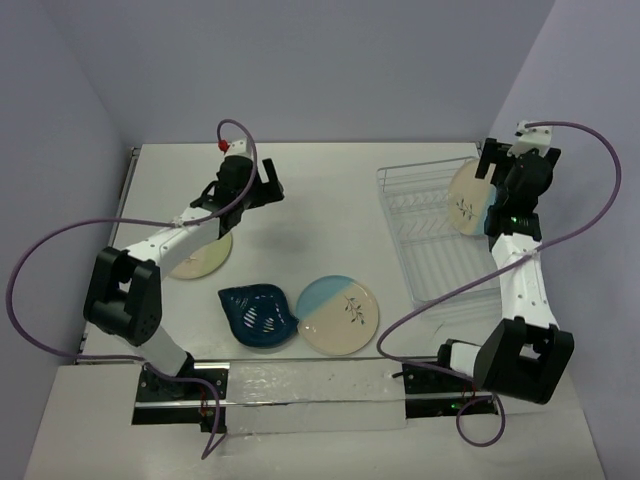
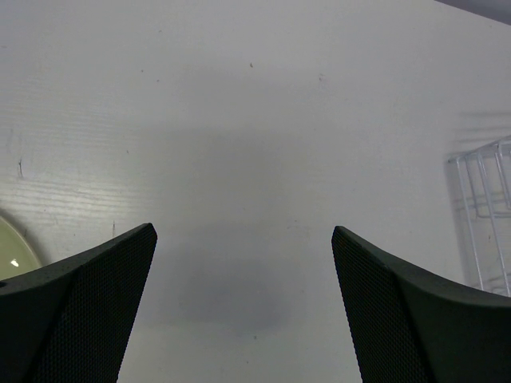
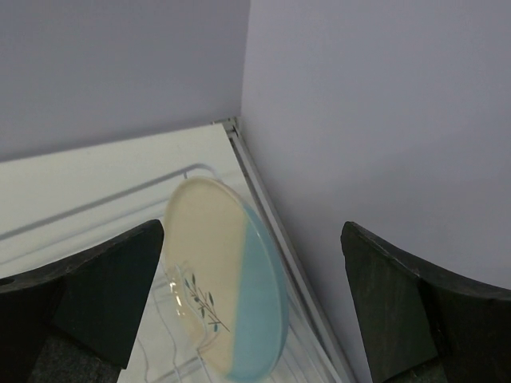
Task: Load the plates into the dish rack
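Observation:
One cream-and-light-blue plate (image 1: 467, 201) stands on edge in a slot at the far end of the wire dish rack (image 1: 437, 262). My right gripper (image 1: 497, 178) is open just above and to the right of it. In the right wrist view the plate (image 3: 224, 278) stands between the spread fingers (image 3: 104, 287) and touches neither. My left gripper (image 1: 246, 192) is open and empty over bare table (image 2: 243, 239). A second cream-and-blue plate (image 1: 340, 314), the teal leaf dish (image 1: 258, 315) and the pale yellow plate (image 1: 200, 256) lie flat on the table.
The yellow plate lies partly under my left arm; its rim shows in the left wrist view (image 2: 11, 248). A rack corner (image 2: 485, 214) shows at that view's right. The purple walls (image 3: 359, 120) stand close behind the rack. Purple cables loop at both sides.

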Tool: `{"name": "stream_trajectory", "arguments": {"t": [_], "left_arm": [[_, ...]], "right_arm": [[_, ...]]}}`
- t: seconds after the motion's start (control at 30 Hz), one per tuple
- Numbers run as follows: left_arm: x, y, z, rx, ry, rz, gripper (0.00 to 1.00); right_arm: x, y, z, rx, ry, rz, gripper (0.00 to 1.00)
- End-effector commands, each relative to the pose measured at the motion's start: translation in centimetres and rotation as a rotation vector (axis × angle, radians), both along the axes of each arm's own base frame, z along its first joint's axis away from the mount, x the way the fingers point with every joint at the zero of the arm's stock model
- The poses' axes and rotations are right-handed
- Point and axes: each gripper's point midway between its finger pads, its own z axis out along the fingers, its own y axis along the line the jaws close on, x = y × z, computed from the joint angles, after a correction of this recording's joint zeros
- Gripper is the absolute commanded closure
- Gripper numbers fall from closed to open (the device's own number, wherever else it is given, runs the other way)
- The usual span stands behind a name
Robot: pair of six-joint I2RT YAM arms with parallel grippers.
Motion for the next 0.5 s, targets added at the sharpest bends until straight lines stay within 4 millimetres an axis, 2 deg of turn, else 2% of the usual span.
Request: {"name": "stream_trajectory", "arguments": {"t": [0.0,0.07,0.17,0.37,0.4,0.43,0.47], "left_arm": [[-0.6,0.0,2.8,-0.054,-0.07,-0.004,0.01],[-1.2,0.0,2.6,-0.063,-0.064,-0.012,0.01],[-1.7,-0.4,2.9,-0.092,-0.08,-0.034,0.01],[-3.4,-1.3,2.8,-0.128,-0.076,-0.115,0.01],[-3.6,-1.6,2.9,-0.134,-0.077,-0.133,0.01],[-3.7,-1.8,3.0,-0.143,-0.08,-0.146,0.01],[-4.1,-2.4,3.0,-0.154,-0.08,-0.178,0.01]], "right_arm": [[-0.8,3.3,6.2,-0.012,-0.173,0.08,0.0],[-0.8,5.0,7.5,-0.009,-0.203,0.121,0.0],[-0.1,8.7,9.1,0.025,-0.242,0.221,0.0],[2.3,20.3,12.1,0.164,-0.275,0.465,0.0],[3.0,21.7,11.8,0.21,-0.261,0.488,0.0],[3.0,22.8,13.0,0.268,-0.279,0.512,0.0],[3.3,24.3,12.8,0.302,-0.266,0.538,0.0]]}}
